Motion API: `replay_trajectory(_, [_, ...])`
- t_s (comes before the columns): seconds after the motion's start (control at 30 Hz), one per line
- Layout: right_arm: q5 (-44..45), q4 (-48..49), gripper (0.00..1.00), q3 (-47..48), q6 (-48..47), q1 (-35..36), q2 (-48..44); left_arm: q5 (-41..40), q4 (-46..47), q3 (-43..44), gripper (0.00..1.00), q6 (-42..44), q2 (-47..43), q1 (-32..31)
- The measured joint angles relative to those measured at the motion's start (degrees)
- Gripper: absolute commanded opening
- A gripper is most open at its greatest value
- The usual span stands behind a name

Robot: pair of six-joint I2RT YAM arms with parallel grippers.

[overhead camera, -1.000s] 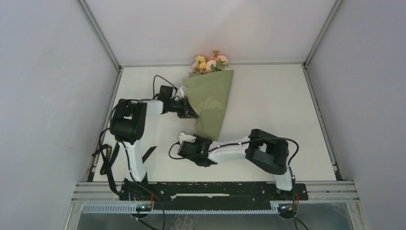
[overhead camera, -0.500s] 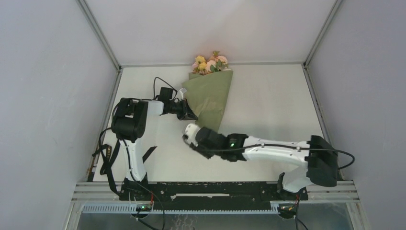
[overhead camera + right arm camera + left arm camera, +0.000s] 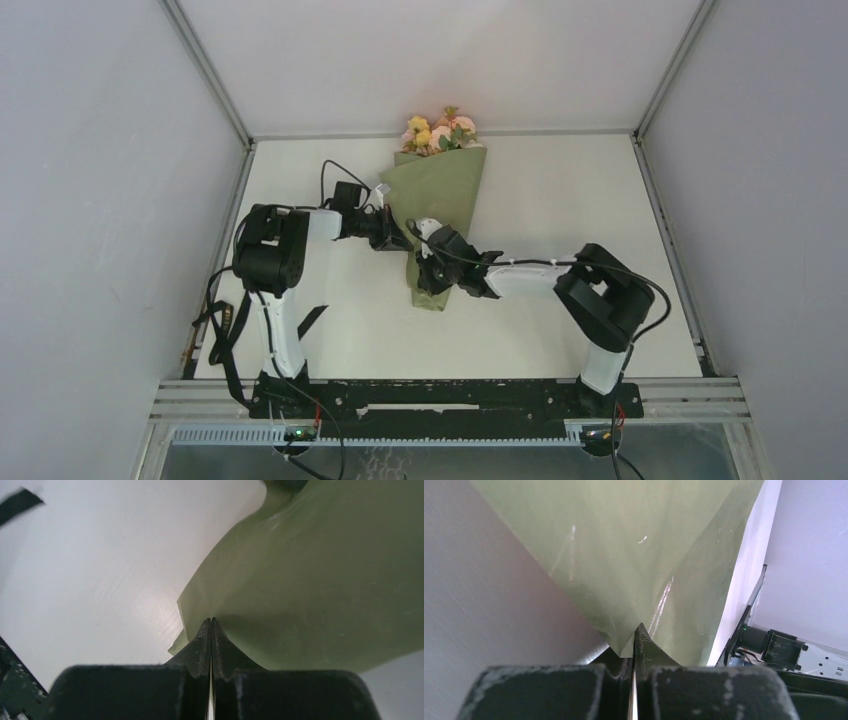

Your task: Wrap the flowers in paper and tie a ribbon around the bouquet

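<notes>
Bouquet (image 3: 440, 195) of pink and yellow artificial flowers in an olive-green paper cone lies upper middle in the overhead frame on the white table (image 3: 570, 200), blooms toward the top. I see the left gripper (image 3: 403, 240) at the cone's left edge and the right gripper (image 3: 422, 252) just beside it on the wrap.

On the left wrist camera the fingers (image 3: 544, 690) pinch the olive paper (image 3: 624, 555) at its edge. Any pull from me could tear or crease that thin sheet.

On the right wrist camera the fingers (image 3: 130, 690) are pressed together at the paper. I cannot tell whether a fold is caught. If none is, I judge the wrap may spring open.
</notes>
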Motion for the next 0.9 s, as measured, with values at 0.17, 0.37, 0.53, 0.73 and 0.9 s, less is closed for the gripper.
replay_trajectory(0.17, [-1.8,3.7,0.00,-3.0,2.7,1.2,4.2,0.0,-0.5,0.2,0.00,0.4,0.0,0.0])
replay_trajectory(0.37, [0.1,6.3,0.00,-9.2,4.9,5.6,0.0,0.4,-1.4,0.2,0.00,1.0,0.0,0.0])
replay_trajectory(0.53, [-2.1,-1.0,0.00,-11.9,4.6,8.3,-5.8,0.5,-1.6,0.2,0.00,1.6,0.0,-0.1])
replay_trajectory(0.73, [-5.8,-1.2,0.00,-10.8,5.2,2.5,-9.5,0.6,-1.6,0.2,0.00,1.9,0.0,-0.1])
replay_trajectory(0.9, [-5.6,2.1,0.00,-9.7,8.5,-3.7,-3.8,0.6,-1.6,0.2,0.00,2.0,0.0,-0.1])
